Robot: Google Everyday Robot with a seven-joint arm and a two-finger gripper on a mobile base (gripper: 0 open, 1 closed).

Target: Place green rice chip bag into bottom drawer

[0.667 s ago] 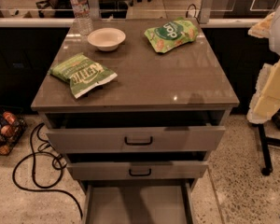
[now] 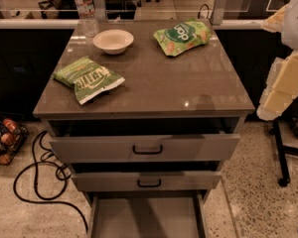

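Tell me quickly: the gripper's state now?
Gripper: open, partly in view at the right edge. Green rice chip bag lies on the cabinet.

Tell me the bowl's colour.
The bowl is plain white; the camera view shows it best. The claw is partly in view.

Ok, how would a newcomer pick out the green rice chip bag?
On the grey cabinet top, look at the far right corner, right of the white bowl. The green rice chip bag lies there, bright light green with rounded white lettering, unlike the duller Kettle bag at front left. The gripper is partly in view at right.
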